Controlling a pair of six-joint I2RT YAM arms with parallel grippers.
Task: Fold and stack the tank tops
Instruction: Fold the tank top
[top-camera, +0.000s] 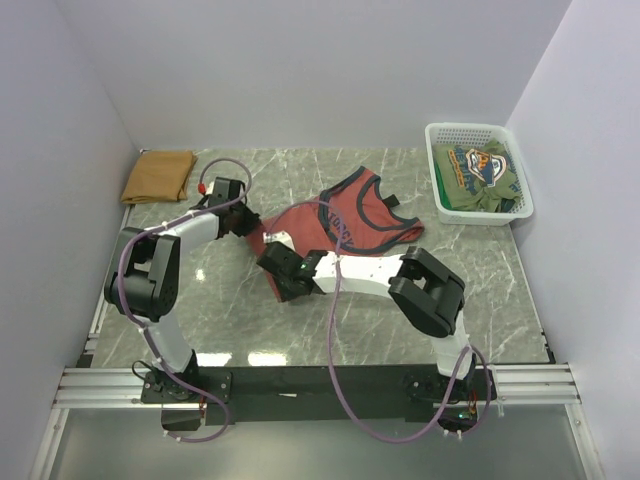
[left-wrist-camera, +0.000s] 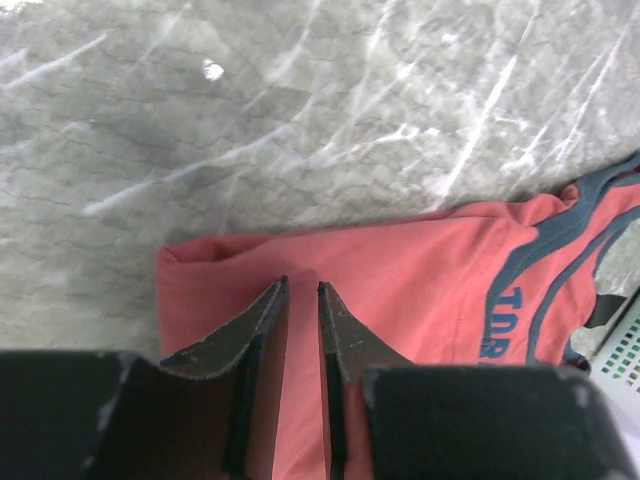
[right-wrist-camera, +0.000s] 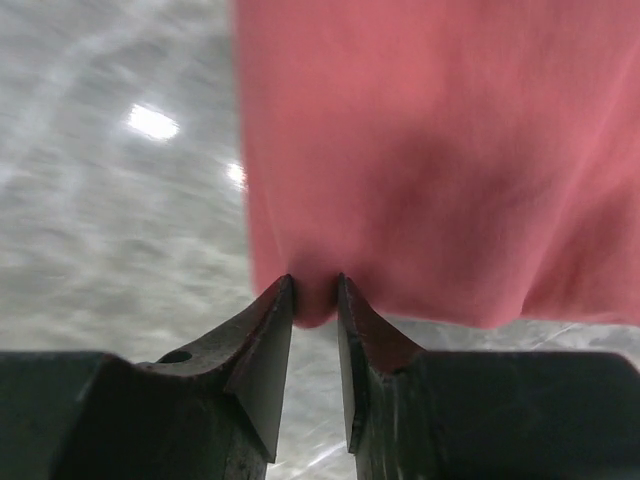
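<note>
1. the red tank top (top-camera: 350, 212) lies spread and a little rumpled in the middle of the worktop (top-camera: 230, 310), its dark-trimmed neck and armholes toward the far right and its bottom hem toward the near left.
2. the tan tank top (top-camera: 158, 175) sits folded in the far left corner, well apart from the red one.
3. the left tool (left-wrist-camera: 302, 288) is at the left corner of the red tank top's hem. its jaws are drawn nearly together, and red cloth shows in the narrow gap. i cannot tell whether the cloth is gripped or only lies beneath.
4. the right tool (right-wrist-camera: 315, 282) is at the near corner of the same hem. its jaws are pinching a small fold of the red edge, which bulges between the tips.
5. a white basket (top-camera: 432, 135) stands at the far right and holds a green garment (top-camera: 480, 170) with a printed patch.
</note>
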